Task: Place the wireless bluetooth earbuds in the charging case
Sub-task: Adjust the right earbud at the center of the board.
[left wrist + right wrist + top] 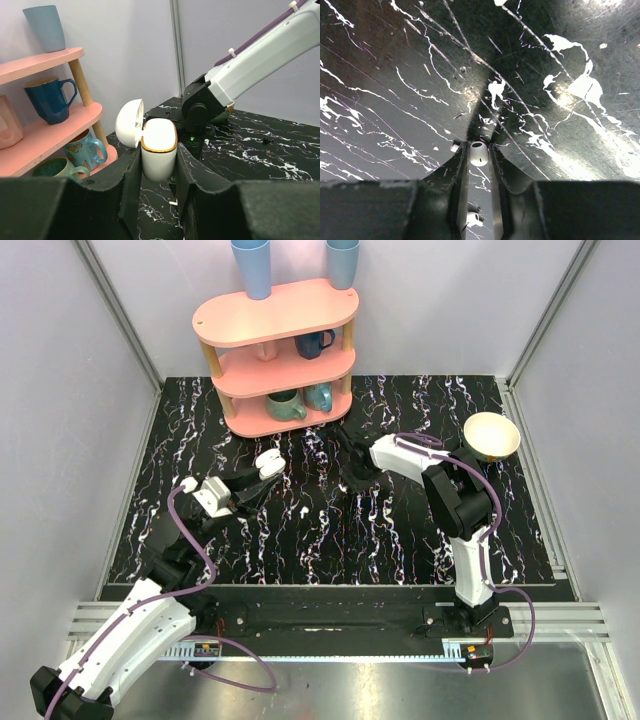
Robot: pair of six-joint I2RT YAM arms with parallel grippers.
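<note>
The black bench with white streaks carries everything. The pink shelf with mugs stands at the back, out of the way of the work.

The left arm reaches from the near left corner toward the middle, low and stretched forward. Its hand is narrow and squeezes the white charging case from both sides. The case stands upright above the bench. Its lid is tipped open to the side, so the open top faces up. I think it is held like this so that something can be dropped in from above.

The right arm bends at the elbow and reaches left, toward the middle of the bench. Its hand points down, close to the bench, just beside the left hand and the case. Its two fingers are close together with one tiny white earbud between them, and it looks pinched. I cannot tell if the earbud is off the bench yet.

A small white bit shows lower down between the same fingers. It may be the other earbud, but I cannot tell.

No earbud is in the case yet. I think the job is at the picking-up part.
</note>
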